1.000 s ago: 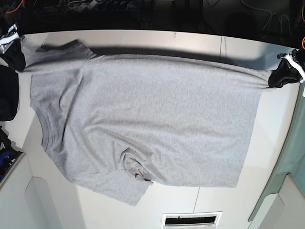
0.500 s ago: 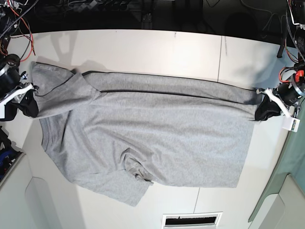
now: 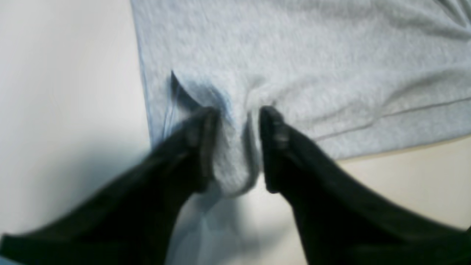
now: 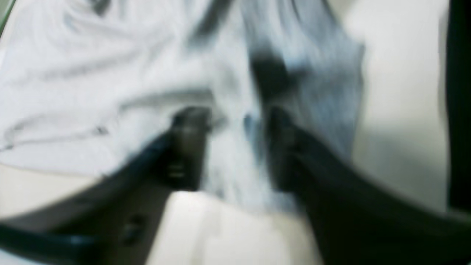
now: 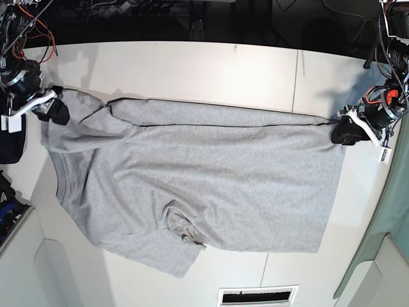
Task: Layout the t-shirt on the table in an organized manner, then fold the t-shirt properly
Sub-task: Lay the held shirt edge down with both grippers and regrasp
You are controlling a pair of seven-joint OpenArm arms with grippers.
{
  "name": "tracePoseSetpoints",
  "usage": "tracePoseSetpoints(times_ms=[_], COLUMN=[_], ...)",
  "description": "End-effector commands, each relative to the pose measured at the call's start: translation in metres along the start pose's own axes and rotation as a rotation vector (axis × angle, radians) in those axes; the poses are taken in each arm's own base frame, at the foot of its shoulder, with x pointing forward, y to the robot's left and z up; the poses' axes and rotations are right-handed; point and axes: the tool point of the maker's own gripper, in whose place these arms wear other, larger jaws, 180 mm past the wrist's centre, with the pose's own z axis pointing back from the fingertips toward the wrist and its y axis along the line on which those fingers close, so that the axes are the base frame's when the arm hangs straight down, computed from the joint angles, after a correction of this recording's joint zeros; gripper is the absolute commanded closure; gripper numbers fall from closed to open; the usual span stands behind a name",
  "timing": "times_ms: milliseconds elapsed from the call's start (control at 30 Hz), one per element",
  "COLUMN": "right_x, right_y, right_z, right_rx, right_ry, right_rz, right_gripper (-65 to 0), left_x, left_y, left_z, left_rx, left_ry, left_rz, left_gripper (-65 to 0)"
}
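**Q:** On the table [image 5: 192, 64], what is laid out, and where?

**A:** One t-shirt [image 5: 211, 185], light heather grey, is spread across the white top in the base view. Nearest the camera, at about 6 o'clock, one short sleeve is seen, with a small bunched wrinkle just above it. The body fills the middle. Along the far edge, toward 12 o'clock, a band of cloth is doubled over. No print is visible on the side facing up.

**Q:** How are the grippers set?

**A:** Two grippers are counted. At 3 o'clock the left gripper [image 5: 342, 132] is placed at the shirt's far corner; in its wrist view the jaws stand parted, with a fold of cloth lying between them and no squeeze seen. At 9 o'clock the right gripper [image 5: 56, 110] is placed at the sleeve end; its wrist view is blurred, but the jaws are seen spread, with cloth loose between them.

**Q:** How is the shirt likely to handle?

**A:** It is judged light, soft and limp, so it would sag and crease wherever it is unsupported, and may slide on the smooth top. Hold is best taken at hems and corners, pinched at two points well apart, so the cloth can be kept taut.
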Motion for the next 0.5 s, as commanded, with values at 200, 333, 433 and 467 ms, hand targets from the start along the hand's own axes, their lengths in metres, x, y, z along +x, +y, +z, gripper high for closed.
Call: tracePoseSetpoints(times_ms=[200, 333, 433, 467], right_x=[0.003, -0.006, -0.008, -0.010], right_y=[-0.025, -0.057, -0.065, -0.065], right_z=[0.030, 0.061, 0.067, 0.066], right_rx=[-0.035, -0.110, -0.133, -0.131], right_ry=[-0.051, -0.093, -0.115, -0.112], right_rz=[-0.084, -0.174, -0.204, -0.210], right_gripper=[-34.5, -34.5, -34.5, -34.6], left_x=[0.027, 0.024, 0.027, 0.029], left_y=[0.007, 0.013, 0.014, 0.013], left_z=[0.023, 0.033, 0.033, 0.033], left_rx=[-0.039, -0.039, -0.038, -0.037], left_ry=[-0.090, -0.106, -0.124, -0.137], left_rz=[0.138, 0.193, 0.196, 0.198], left_gripper=[-27.8, -30.4, -36.8, -38.0])
